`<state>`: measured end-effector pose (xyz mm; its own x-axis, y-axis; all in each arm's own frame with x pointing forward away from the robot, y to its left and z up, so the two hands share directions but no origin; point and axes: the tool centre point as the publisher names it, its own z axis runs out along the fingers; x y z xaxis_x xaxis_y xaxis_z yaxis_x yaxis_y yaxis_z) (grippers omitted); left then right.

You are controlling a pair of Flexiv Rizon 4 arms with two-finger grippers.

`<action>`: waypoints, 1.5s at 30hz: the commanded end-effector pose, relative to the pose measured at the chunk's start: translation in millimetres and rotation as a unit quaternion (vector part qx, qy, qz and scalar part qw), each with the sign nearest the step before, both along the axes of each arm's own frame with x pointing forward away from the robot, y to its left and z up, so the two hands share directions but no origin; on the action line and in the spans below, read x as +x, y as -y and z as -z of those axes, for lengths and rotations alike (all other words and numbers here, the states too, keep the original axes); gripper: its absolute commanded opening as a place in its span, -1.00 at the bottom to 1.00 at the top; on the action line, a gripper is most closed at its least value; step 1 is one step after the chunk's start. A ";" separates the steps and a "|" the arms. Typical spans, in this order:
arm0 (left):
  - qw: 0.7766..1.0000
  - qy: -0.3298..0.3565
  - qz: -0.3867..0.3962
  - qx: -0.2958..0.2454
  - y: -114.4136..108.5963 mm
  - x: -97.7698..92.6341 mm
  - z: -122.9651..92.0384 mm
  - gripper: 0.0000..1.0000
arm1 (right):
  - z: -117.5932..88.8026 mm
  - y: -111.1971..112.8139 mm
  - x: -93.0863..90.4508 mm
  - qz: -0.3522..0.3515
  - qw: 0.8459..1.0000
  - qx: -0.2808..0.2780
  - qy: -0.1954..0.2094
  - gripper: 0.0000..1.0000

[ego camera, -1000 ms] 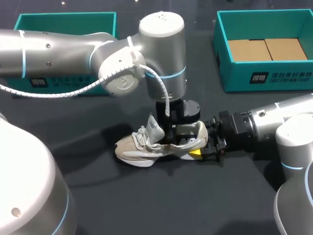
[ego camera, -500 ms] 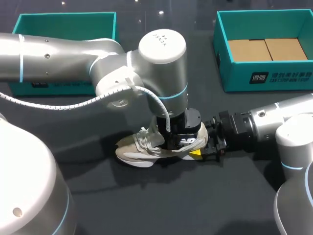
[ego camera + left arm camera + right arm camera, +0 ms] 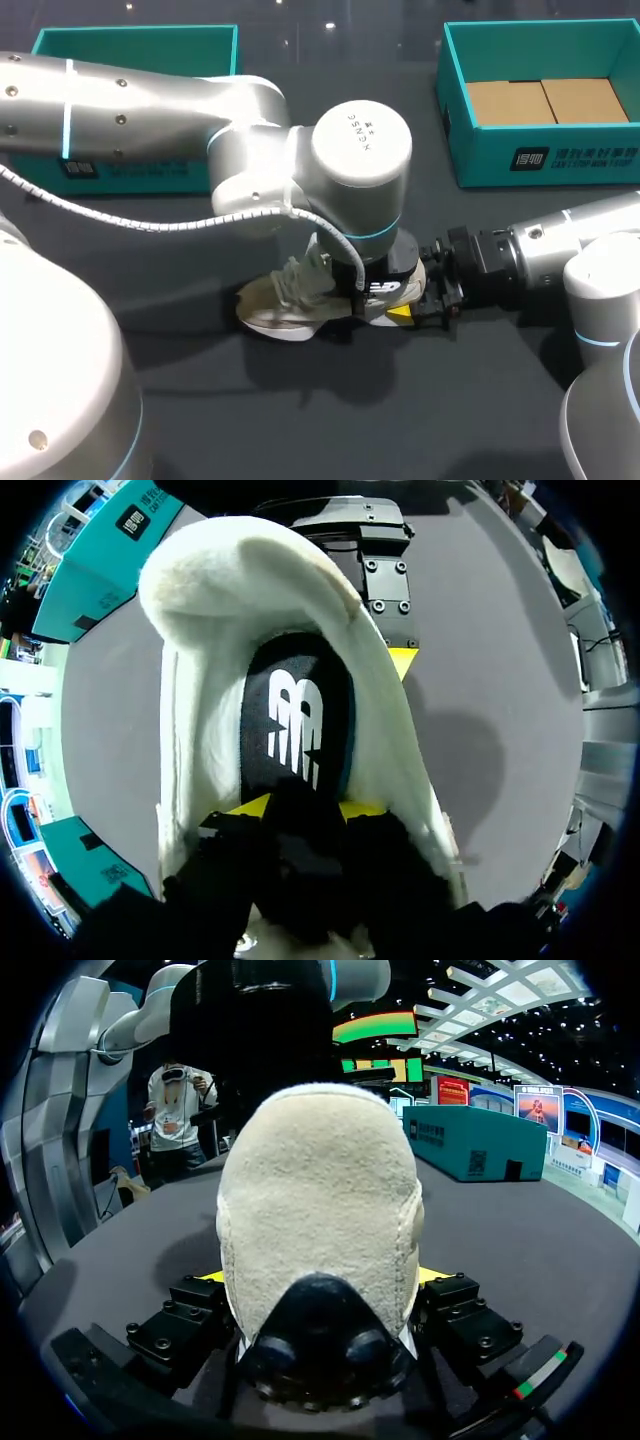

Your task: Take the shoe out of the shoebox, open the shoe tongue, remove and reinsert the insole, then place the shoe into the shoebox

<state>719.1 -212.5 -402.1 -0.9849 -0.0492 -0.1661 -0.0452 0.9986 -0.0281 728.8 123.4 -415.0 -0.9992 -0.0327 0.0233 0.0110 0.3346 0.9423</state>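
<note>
A beige sneaker lies on the dark table, toe to the left. My left gripper reaches down into its opening and is shut on the front end of the dark insole, which lies along the white lining toward the heel. From above, the left wrist hides the middle of the shoe; the insole's logo shows. My right gripper comes in from the right and clamps the heel, one yellow-tipped finger on each side.
The teal shoebox stands at the back right with brown card inserts inside. A second teal box stands at the back left, partly behind my left arm.
My left arm has lowered and swung right over the shoe. The right arm and the shoe have stayed put.
</note>
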 end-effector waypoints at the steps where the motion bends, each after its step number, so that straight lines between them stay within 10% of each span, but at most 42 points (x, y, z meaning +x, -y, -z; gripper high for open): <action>1: 1.000 0.002 -0.007 0.001 3.7 10.9 11.5 -0.58 | 1.5 -3.3 -1.6 0.000 1.000 -0.002 -0.001 -1.00; 6: 1.000 -0.008 -0.013 -0.010 -0.3 17.0 5.7 -1.00 | 1.5 -3.3 -1.6 0.000 1.000 -0.002 -0.001 -1.00; 45: 0.968 -0.148 0.005 -0.200 -15.1 4.8 -61.9 -1.00 | 1.5 -3.3 -1.6 0.000 1.000 -0.002 -0.001 -1.00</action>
